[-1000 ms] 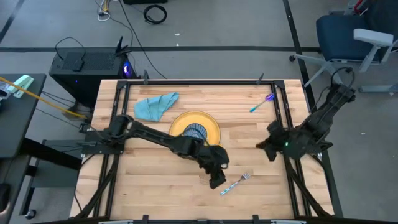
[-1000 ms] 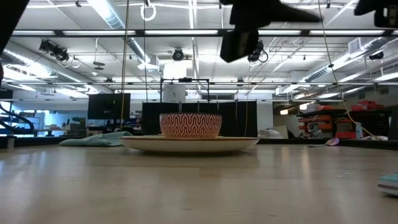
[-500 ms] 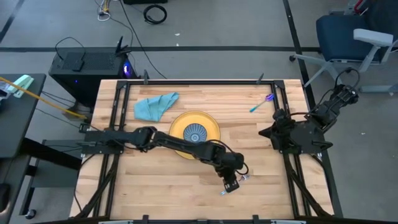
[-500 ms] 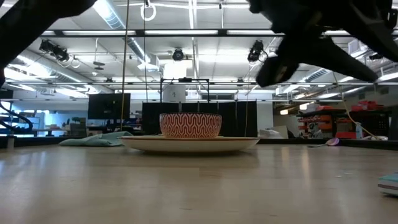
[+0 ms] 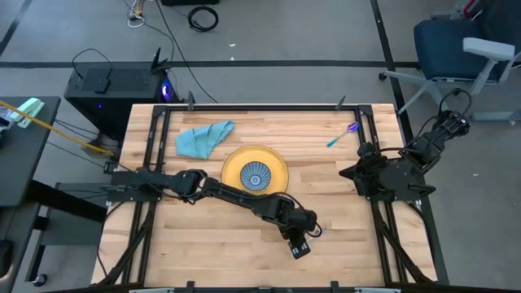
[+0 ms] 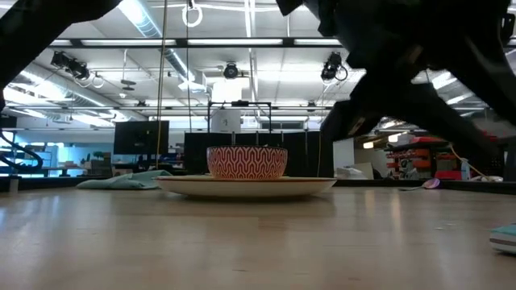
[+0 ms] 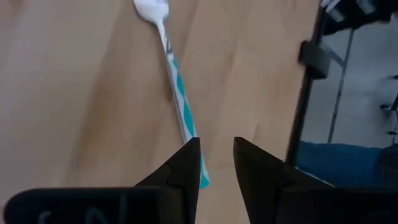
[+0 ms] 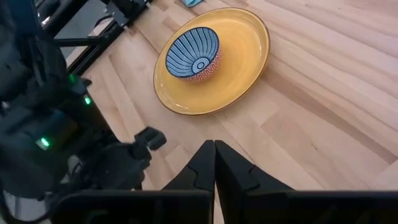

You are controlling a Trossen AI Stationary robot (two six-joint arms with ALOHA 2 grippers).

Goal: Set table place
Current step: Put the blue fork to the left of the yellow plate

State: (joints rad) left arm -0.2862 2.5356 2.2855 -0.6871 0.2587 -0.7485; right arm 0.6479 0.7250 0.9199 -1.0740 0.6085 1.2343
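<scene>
A fork [image 7: 177, 99] with white tines and a teal-and-white handle lies flat on the wooden table [image 5: 203, 244], near its front edge and right of centre. My left gripper [image 5: 299, 247] is right over the fork's handle end. In the left wrist view the gripper [image 7: 216, 163] is open by a narrow gap. The handle end [image 7: 200, 180] runs in beside one fingertip [image 7: 186, 165]. My right gripper [image 8: 214, 152] is shut and empty, and waits at the table's right edge [image 5: 362, 172]. My left gripper comes at the fork's handle end [image 7: 198, 174] with its fingers pointing roughly along the handle. The fork lies flat on the table. I cannot tell whether the fingertip touches the handle.
A yellow plate [image 5: 232, 163] holding a blue-striped bowl [image 5: 256, 174] sits mid-table. A teal cloth [image 5: 203, 138] lies at the far left. A purple-and-blue spoon [image 5: 342, 135] lies at the far right. Black rails [image 5: 155, 163] run along both sides.
My left gripper has moved only a little sideways and mainly come down over the fork, which has stayed in place. My right arm drew back toward the table's right edge, then kept still.
</scene>
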